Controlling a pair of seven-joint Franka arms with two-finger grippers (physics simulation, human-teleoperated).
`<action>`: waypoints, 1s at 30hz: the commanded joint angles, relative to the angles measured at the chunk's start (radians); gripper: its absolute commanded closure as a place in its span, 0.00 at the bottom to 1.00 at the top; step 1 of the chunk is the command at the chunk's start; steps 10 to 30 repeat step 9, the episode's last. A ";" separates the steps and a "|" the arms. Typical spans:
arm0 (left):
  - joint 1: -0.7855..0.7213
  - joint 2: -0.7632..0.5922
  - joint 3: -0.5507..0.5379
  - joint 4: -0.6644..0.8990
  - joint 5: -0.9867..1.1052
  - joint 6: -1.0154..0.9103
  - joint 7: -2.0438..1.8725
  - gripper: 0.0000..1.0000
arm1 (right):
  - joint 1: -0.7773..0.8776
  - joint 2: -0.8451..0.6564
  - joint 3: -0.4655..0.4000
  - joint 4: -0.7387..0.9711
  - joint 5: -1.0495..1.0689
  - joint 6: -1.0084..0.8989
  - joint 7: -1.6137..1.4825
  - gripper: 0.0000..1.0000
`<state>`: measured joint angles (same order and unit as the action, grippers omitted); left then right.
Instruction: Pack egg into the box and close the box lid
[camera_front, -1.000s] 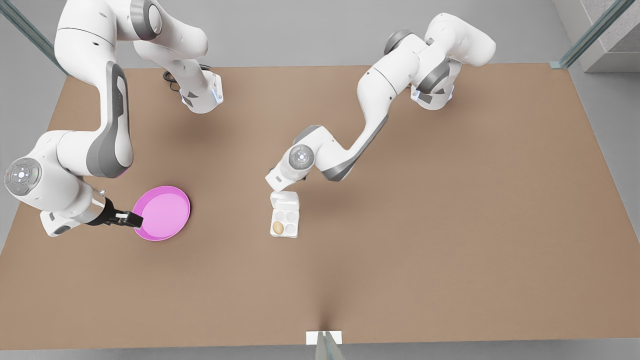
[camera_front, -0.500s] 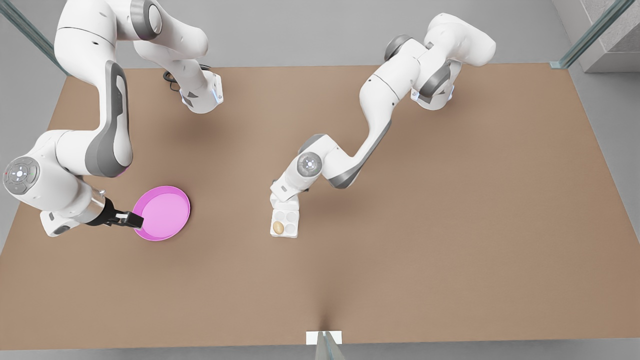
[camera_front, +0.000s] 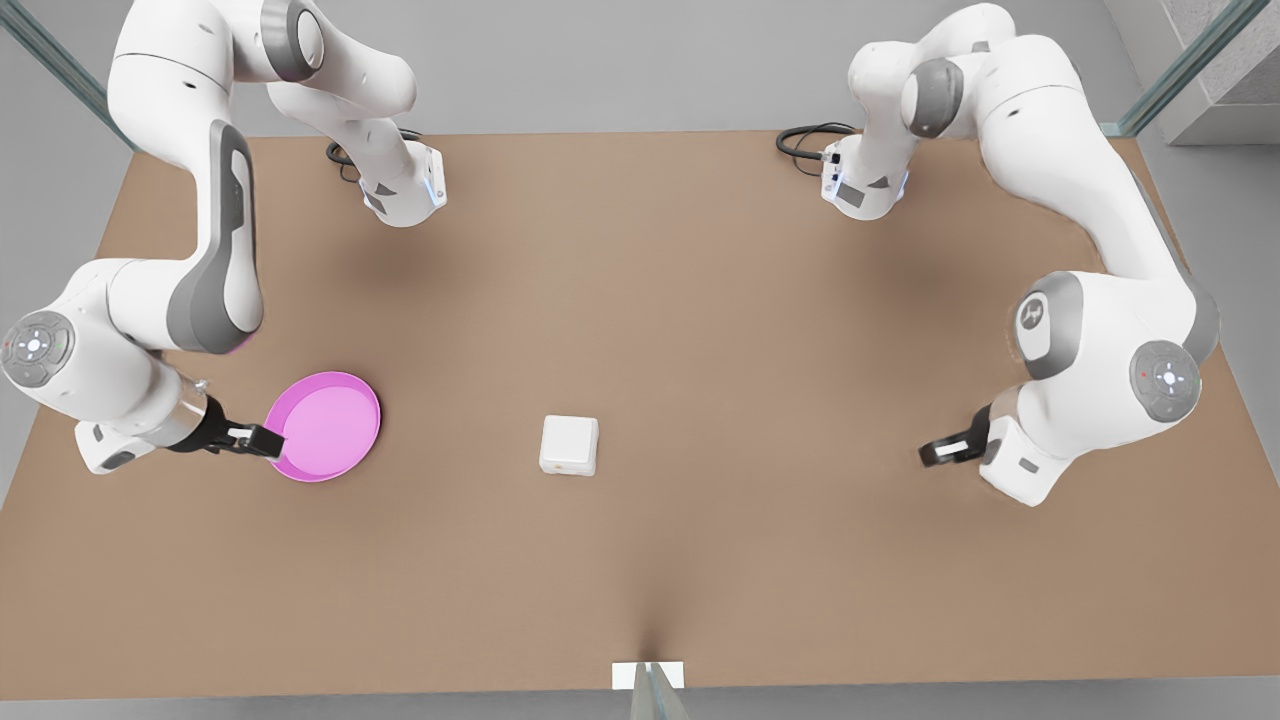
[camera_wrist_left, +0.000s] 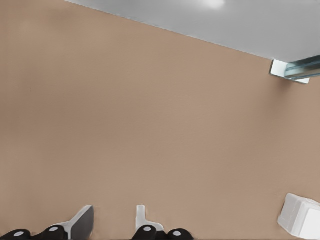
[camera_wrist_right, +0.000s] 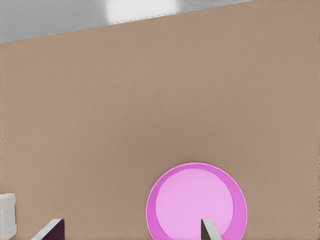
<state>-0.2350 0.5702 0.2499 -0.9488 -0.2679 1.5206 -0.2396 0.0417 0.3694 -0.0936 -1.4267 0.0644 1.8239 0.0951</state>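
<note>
One shut box (camera_front: 569, 445) — end effectors apart

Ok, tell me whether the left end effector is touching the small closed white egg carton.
Apart. The front view shows a wide stretch of brown table between the left end effector and the small white egg carton.

One box (camera_front: 569, 445), one pink plate (camera_front: 328, 425), two arms
</note>
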 joint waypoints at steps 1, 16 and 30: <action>0.000 -0.029 0.018 -0.002 0.015 -0.013 0.006 0.00 | 0.001 0.000 0.000 0.000 0.000 0.000 0.000 0.00; 0.022 -0.254 -0.067 -0.159 0.145 -0.074 0.057 0.00 | 0.000 0.005 0.000 0.000 0.000 -0.006 -0.002 0.00; 0.022 -0.254 -0.067 -0.159 0.145 -0.074 0.057 0.00 | 0.000 0.005 0.000 0.000 0.000 -0.006 -0.002 0.00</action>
